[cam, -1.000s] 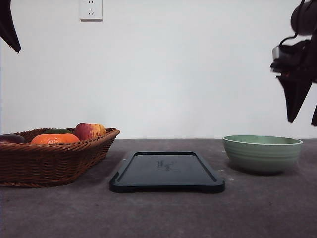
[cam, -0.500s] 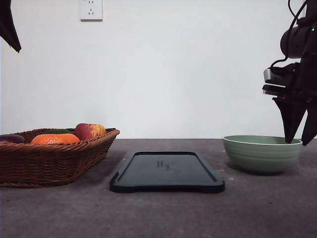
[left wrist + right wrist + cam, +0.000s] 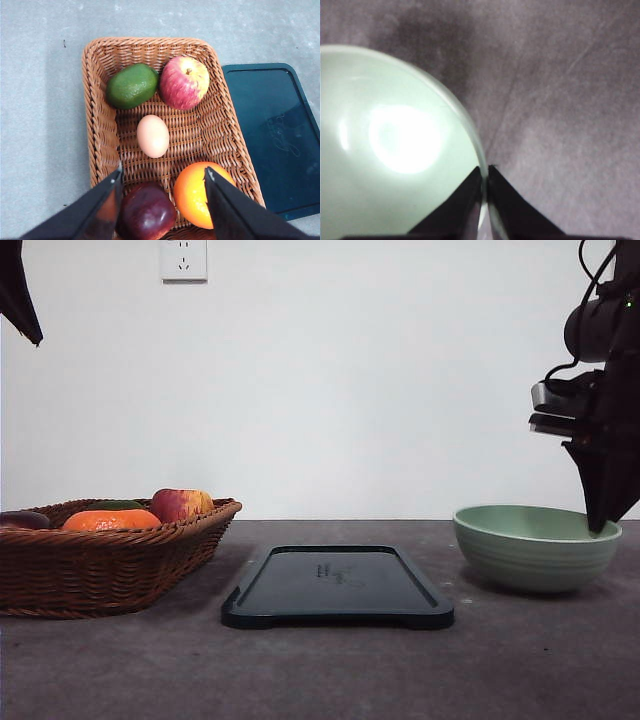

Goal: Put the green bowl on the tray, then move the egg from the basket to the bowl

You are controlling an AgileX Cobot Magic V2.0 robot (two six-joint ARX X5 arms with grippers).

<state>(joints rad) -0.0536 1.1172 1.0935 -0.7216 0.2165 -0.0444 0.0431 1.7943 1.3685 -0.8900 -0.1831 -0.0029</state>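
**Right gripper pinches the bowl's far-right rim; the tray lies to its left**

Front view: The green bowl (image 3: 536, 548) sits on the grey worktop (image 3: 320, 670) at the right, tipped slightly, its left edge raised. The right gripper (image 3: 598, 525) comes down from above onto the right edge, dark fingers drawn together at the rim. The tray (image 3: 338, 587) lies flat at the centre of the worktop, apart from the bowl and to its left, long axis running away from the camera. So the carry has to go leftward, and the right arm is by far the nearer one. The basket (image 3: 105, 558) stands at the far left, with an apple (image 3: 181, 504) and an orange fruit (image 3: 111, 520) showing above its rim.

Left wrist view: The left gripper (image 3: 162, 186) hangs wide open above the basket, holding nothing. The egg (image 3: 153, 135) lies near the basket's middle, beyond the fingertips, between a green fruit (image 3: 132, 85) and the apple on one side and a dark red fruit (image 3: 146, 212) and the orange fruit on the other.

Right wrist view: The two fingers are nearly closed, with the bowl's pale rim caught between them, one finger inside and one outside.
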